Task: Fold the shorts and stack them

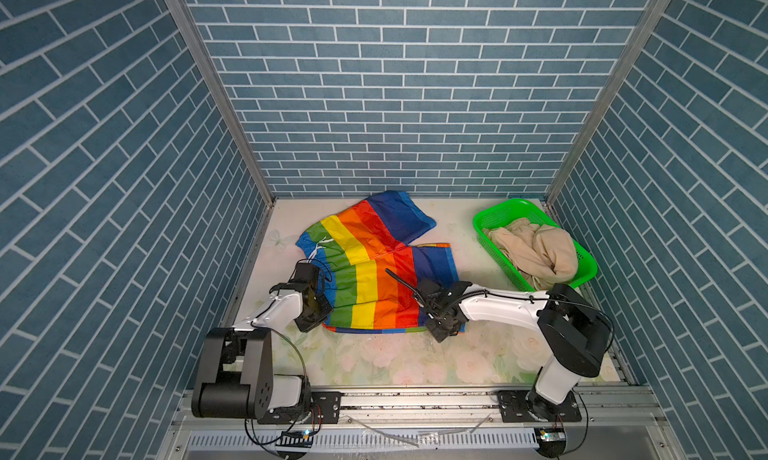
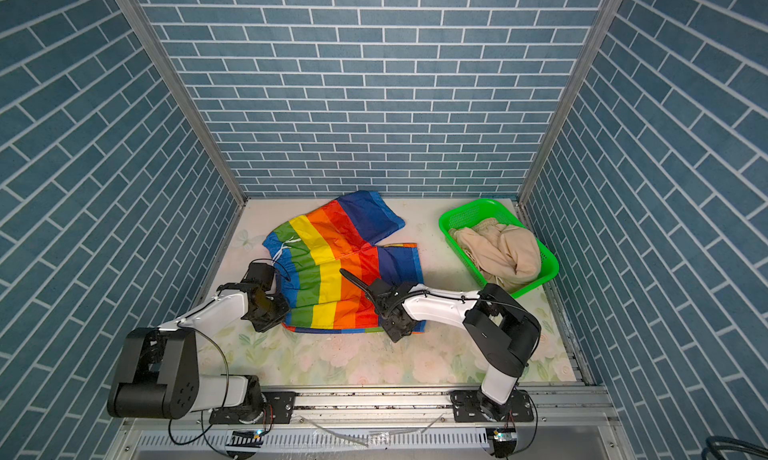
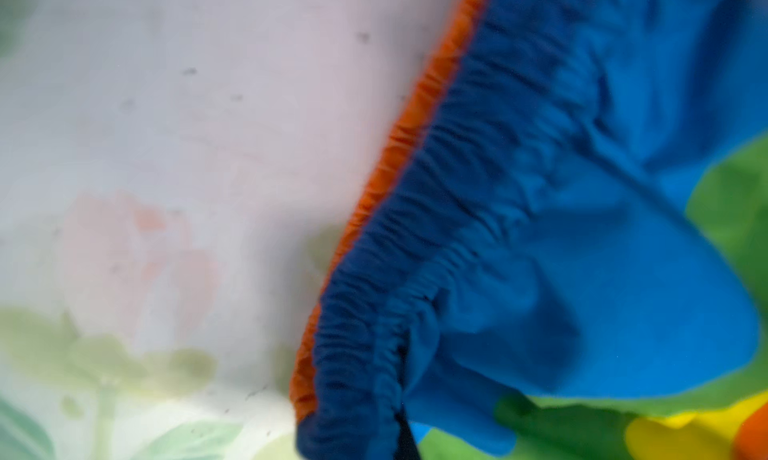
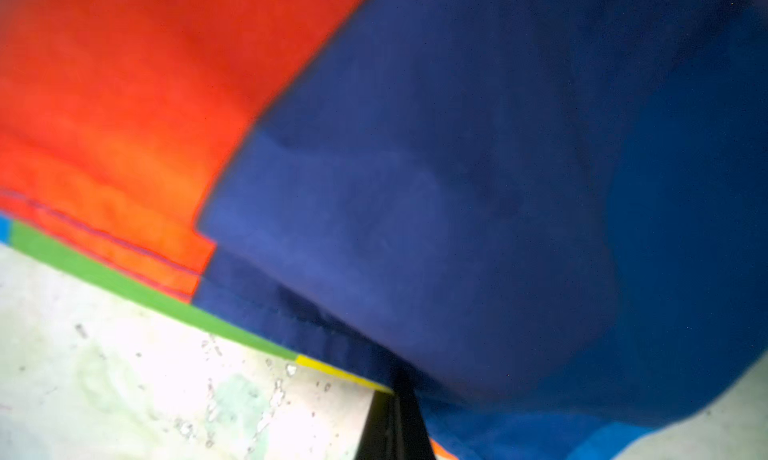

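The left gripper (image 3: pixel 404 431) clamps the waistband corner of the rainbow-striped shorts (image 1: pixel 365 271), the right gripper (image 4: pixel 395 422) a hem corner. The beige shorts (image 1: pixel 536 250) fill the green basket (image 1: pixel 517 201), well apart.

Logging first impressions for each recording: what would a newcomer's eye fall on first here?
The rainbow-striped shorts, spread across the middle of the floral table, jump out first, with the left tool and the right tool each shut on one of the near corners. Next is the green basket at the far right, holding the crumpled beige shorts.
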Available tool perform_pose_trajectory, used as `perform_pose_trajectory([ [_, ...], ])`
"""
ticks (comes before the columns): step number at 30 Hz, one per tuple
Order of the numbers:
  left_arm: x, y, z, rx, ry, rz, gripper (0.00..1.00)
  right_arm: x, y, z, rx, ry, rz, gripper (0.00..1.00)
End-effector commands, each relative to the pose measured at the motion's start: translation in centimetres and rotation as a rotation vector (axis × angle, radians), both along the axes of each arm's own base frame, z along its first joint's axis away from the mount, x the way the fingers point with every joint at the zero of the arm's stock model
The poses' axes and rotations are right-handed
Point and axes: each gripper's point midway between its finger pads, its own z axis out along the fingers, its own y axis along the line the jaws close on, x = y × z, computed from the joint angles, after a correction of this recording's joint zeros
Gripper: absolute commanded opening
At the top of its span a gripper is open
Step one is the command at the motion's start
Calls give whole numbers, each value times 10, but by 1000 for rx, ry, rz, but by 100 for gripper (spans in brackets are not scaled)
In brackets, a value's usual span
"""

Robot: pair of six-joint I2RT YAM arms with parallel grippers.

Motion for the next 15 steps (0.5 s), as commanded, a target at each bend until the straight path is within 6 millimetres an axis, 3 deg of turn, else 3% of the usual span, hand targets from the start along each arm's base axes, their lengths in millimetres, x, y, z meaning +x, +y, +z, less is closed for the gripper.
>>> perform_pose_trajectory([
  [1,-6,3,5,22,17,-9,0,8,-16,15,-9,-69,-53,0],
  [7,-10,0,44,7,-40,-26,0,21,-23,75,86,-225,-95,0],
  [15,-35,-12,125,-31,-138,-88,0,15,-39,166,274,-336,-188,0],
])
